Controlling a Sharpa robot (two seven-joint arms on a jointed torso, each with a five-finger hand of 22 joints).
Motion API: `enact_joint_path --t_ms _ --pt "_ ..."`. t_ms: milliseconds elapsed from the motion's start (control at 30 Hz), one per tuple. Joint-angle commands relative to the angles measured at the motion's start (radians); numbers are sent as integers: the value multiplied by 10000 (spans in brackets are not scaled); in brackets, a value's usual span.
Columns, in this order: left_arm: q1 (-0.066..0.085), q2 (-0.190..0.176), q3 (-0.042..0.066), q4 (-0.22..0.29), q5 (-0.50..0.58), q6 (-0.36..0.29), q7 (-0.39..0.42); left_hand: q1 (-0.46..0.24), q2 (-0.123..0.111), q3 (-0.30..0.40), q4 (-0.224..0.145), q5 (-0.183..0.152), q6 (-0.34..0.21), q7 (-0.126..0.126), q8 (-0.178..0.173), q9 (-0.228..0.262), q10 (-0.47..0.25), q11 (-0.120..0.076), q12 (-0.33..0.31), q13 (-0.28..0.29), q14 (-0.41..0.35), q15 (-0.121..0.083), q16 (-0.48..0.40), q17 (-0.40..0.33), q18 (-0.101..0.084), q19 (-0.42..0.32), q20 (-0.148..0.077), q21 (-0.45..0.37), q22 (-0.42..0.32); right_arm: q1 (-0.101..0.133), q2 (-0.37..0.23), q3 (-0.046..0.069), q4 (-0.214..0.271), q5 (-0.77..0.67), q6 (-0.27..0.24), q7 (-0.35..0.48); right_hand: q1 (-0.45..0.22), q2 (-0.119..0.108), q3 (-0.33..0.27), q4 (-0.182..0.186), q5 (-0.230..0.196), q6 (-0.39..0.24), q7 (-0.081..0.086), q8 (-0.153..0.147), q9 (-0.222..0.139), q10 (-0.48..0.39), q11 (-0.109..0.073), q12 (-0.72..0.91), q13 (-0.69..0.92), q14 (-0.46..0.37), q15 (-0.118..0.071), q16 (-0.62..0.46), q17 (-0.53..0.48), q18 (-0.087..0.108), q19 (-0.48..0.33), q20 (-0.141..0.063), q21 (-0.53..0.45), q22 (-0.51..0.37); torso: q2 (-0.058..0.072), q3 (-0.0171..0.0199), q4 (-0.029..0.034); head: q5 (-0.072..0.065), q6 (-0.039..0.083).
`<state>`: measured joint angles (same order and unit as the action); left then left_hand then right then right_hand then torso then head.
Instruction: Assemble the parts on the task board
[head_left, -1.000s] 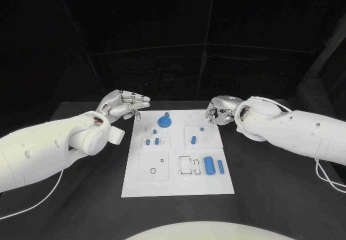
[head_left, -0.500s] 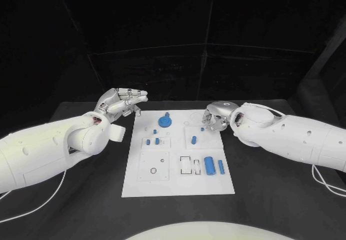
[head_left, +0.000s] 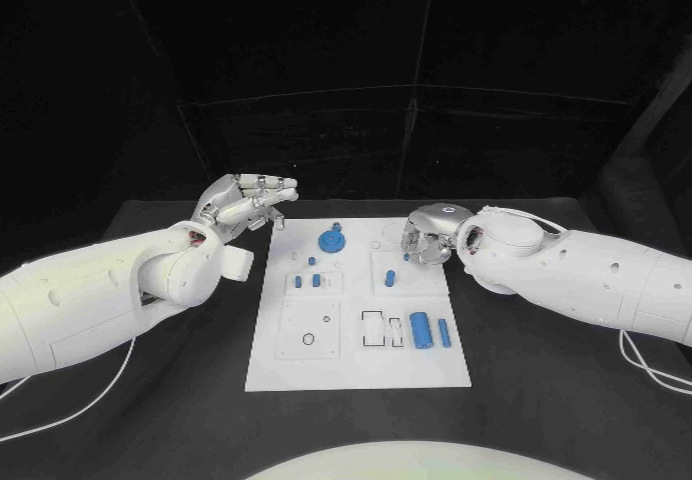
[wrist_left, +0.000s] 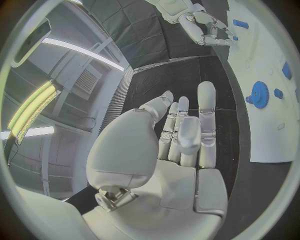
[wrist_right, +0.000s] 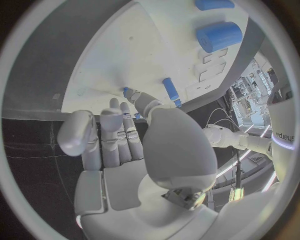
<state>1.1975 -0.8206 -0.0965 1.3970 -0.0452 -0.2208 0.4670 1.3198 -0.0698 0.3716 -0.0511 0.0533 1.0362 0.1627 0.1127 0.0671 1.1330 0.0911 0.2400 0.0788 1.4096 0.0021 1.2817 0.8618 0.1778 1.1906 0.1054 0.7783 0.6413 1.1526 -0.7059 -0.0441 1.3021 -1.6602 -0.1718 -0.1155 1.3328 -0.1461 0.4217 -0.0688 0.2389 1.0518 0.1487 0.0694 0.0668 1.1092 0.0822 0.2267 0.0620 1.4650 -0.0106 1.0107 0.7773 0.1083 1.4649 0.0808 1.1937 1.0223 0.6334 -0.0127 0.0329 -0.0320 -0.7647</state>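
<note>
The white task board (head_left: 361, 350) lies mid-table. On it are a blue gear (head_left: 332, 241), small blue pegs (head_left: 297, 282), a slanted blue peg (head_left: 389, 278), a thick blue cylinder (head_left: 420, 330) and a thin blue bar (head_left: 443, 333). My right hand (head_left: 423, 236) hovers over the board's far right part with its fingers pointing down and nothing in it. In the right wrist view the fingertips (wrist_right: 119, 107) reach close to a small blue piece (wrist_right: 127, 92). My left hand (head_left: 248, 203) is raised off the board's far left corner and holds nothing; its fingers (wrist_left: 181, 135) are partly bent, one curled in front of the others.
Black table (head_left: 548, 370) surrounds the board on all sides. Both white forearms slant in over the table beside the board's left and right edges. Empty slots and outlines (head_left: 379, 330) mark the board's near half.
My right hand has slid left, from beside the board's far right corner to above the board. The left hand has risen slightly and stayed in place.
</note>
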Motion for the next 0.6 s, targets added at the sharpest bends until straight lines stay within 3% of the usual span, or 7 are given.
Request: enact_joint_path --t_ms 33,600 --pt "8 17 5 3 72 164 125 -75 -3 45 20 -2 -28 51 -36 -9 52 -17 57 11 -72 17 -43 -9 54 -54 7 -44 -9 8 53 3 -19 -50 220 127 98 -16 93 -4 46 -57 -4 -19 12 -4 -4 -37 10 222 37 96 52 -143 -7 62 88 54 4 0 -10 13 -8" --pt "8 40 5 -46 72 131 53 -64 -14 47 8 -1 -45 60 -38 -10 48 -11 68 13 -77 23 -51 -27 52 -56 10 -51 -12 -83 225 3 -156 -15 961 -15 170 121 300 -68 -2 258 -60 71 47 318 -88 102 39 218 -29 677 590 -213 31 58 636 729 0 0 -8 36 -62"
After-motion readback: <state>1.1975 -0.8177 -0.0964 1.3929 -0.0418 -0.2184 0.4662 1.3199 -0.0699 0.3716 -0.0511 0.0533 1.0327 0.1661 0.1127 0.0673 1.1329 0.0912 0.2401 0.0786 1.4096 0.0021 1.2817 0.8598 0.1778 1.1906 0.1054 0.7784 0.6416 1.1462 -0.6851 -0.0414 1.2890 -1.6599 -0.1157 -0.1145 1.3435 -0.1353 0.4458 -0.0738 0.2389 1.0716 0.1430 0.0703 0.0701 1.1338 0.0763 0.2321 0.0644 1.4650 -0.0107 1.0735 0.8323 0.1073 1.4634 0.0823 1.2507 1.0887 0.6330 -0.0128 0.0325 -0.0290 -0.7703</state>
